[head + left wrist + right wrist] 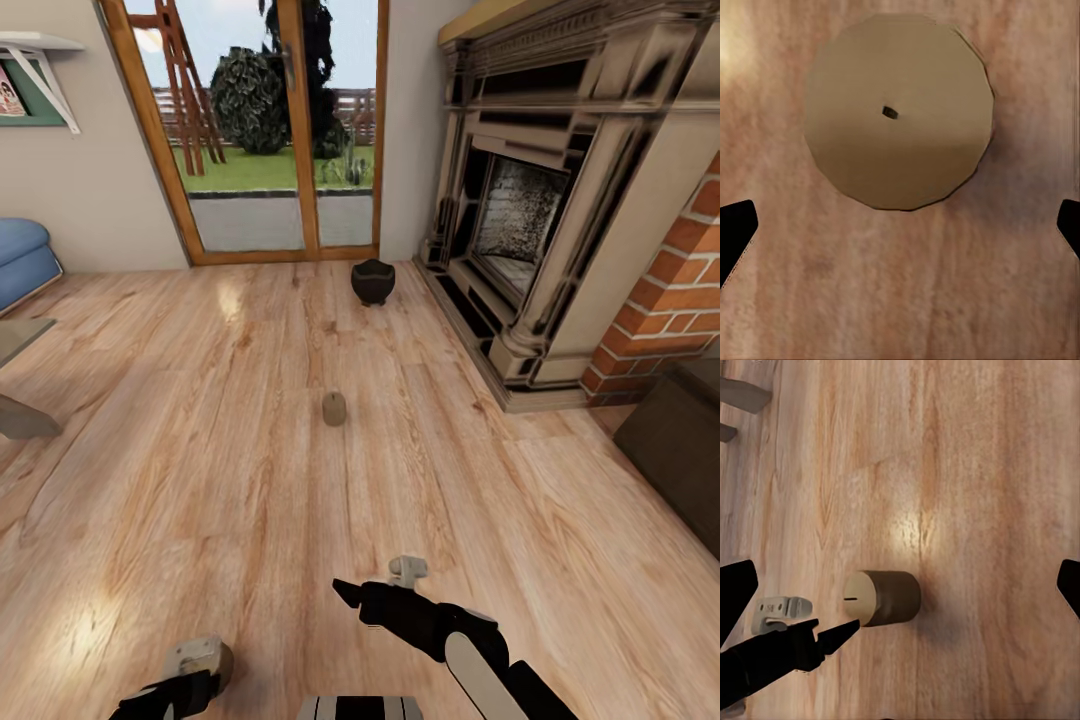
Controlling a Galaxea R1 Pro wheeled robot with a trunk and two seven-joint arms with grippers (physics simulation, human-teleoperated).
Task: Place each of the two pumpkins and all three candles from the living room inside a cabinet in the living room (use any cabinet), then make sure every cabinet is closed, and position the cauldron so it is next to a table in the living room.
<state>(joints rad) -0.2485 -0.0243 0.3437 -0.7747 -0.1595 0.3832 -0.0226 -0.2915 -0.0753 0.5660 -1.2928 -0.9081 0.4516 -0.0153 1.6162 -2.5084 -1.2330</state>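
The left end effector (900, 225) hangs spread directly over a candle (898, 112) standing upright on the floor (250, 450), its dark fingertips (735, 229) wide on either side of the flat, round tan top with a small dark wick stub at centre. The right end effector (350, 592) is also spread, holding nothing, above bare boards. A second candle (334, 408) stands further ahead, and the cauldron (373, 281), a black, bulging, wide-mouthed pot, sits near the fireplace (520, 220) and the glass door. The likely trouble is the approach: the candle is a smooth, short, faceted cylinder on glossy wood planks, so an off-centre descent could let one finger strike the rim, tip it, and send it rolling. A grip too near the top may also slip off.
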